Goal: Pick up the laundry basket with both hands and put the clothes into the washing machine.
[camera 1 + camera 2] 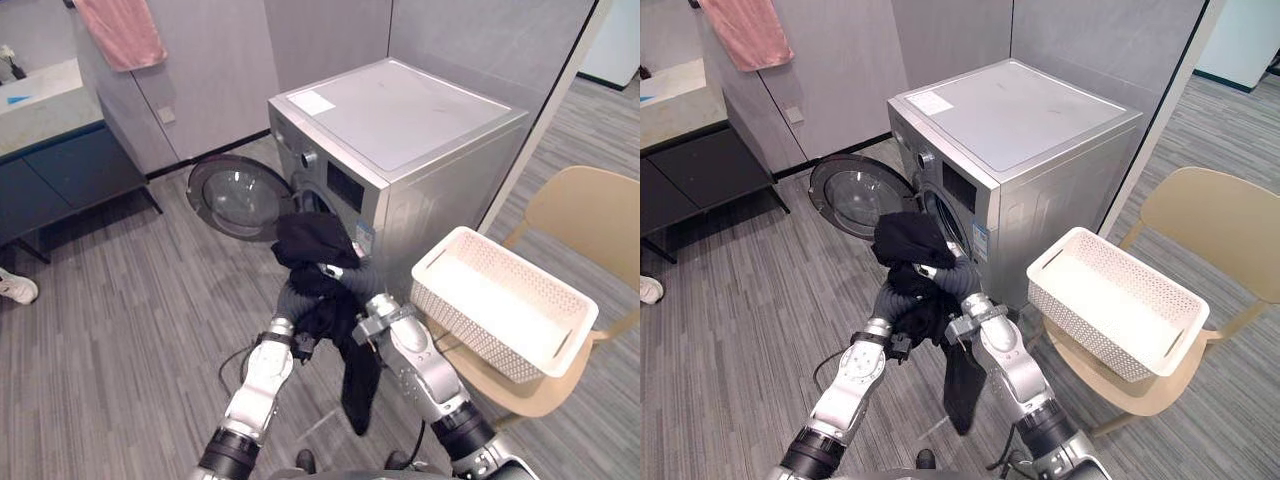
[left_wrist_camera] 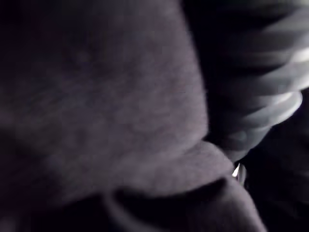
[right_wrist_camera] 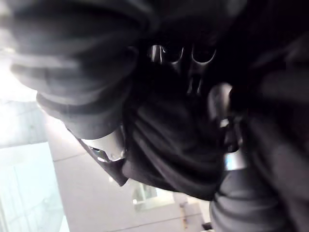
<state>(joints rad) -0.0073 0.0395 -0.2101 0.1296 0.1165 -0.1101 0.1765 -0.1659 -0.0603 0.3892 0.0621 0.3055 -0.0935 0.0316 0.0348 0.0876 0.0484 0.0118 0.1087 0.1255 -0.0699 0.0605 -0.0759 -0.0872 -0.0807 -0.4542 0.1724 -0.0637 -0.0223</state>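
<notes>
Since the laundry basket (image 1: 462, 325) sits empty on the chair (image 1: 585, 210) beside the washing machine (image 1: 400, 120), I judge the carry and unload steps done; loading is what's left. Door (image 1: 235, 195) is swung wide open, and the drum mouth is partly hidden behind the load. The black clothes (image 1: 315, 240) are up in both my hands, right in front of that opening, not yet inside. My right hand (image 1: 358, 275) is opening but still among them: the right wrist view shows its fingers (image 3: 166, 53) curled into dark cloth. My left hand (image 1: 291, 299) is buried in the fabric, so I can't tell its grip. Orientation: the bunched top of the bundle is nearest the opening, and one long tail hangs straight down between my forearms, so the long axis is roughly vertical. That tail likely needs gathering or it'll drape over the door sill.
</notes>
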